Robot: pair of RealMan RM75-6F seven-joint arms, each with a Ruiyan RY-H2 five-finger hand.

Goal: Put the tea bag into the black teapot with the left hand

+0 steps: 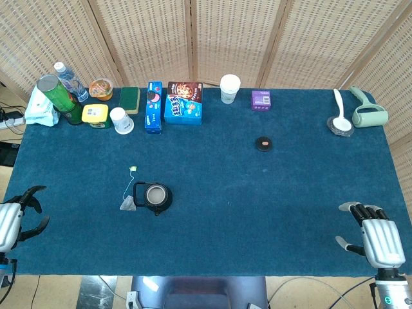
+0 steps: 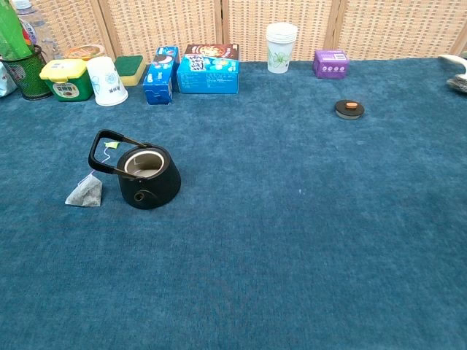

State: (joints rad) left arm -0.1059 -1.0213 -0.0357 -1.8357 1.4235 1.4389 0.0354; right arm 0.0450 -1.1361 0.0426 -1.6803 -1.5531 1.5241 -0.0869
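The black teapot [image 1: 155,196] [image 2: 147,175] stands lidless on the blue cloth, its handle leaning to the left. Just left of it lies the grey pyramid tea bag [image 1: 127,204] [image 2: 85,192], its string running up to a small green tag [image 1: 133,168] [image 2: 112,144]. The teapot's lid [image 1: 264,143] [image 2: 349,109] sits apart at the centre right. My left hand [image 1: 18,215] hovers at the table's left front edge, fingers spread, holding nothing. My right hand [image 1: 373,235] hovers at the right front edge, fingers apart and empty. The chest view shows neither hand.
Along the back edge stand a green can [image 1: 56,98], a yellow tub [image 1: 95,115], white cups [image 1: 121,120] [image 1: 230,88], blue snack boxes [image 1: 184,102], a purple box [image 1: 261,100], a white-handled scrubbing brush and a lint roller [image 1: 368,111].
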